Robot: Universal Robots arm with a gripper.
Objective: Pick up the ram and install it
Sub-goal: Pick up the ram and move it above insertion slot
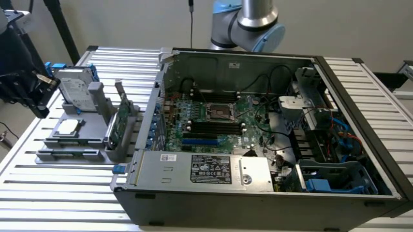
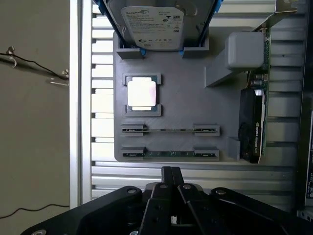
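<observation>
The ram (image 2: 170,154) shows a thin green edge against the plain grey tray (image 2: 195,103), which also carries a silver processor (image 2: 142,93) rimmed in dark green and a black-and-green card (image 2: 253,122). The hard drive (image 2: 156,22) is silver with a white label and blue side rails, and the hand (image 2: 171,171) is matte black. The bench (image 2: 102,132) is pale silver with ribbed stripes, and the black computer case (image 1: 258,205) holds a green motherboard (image 1: 213,123).
</observation>
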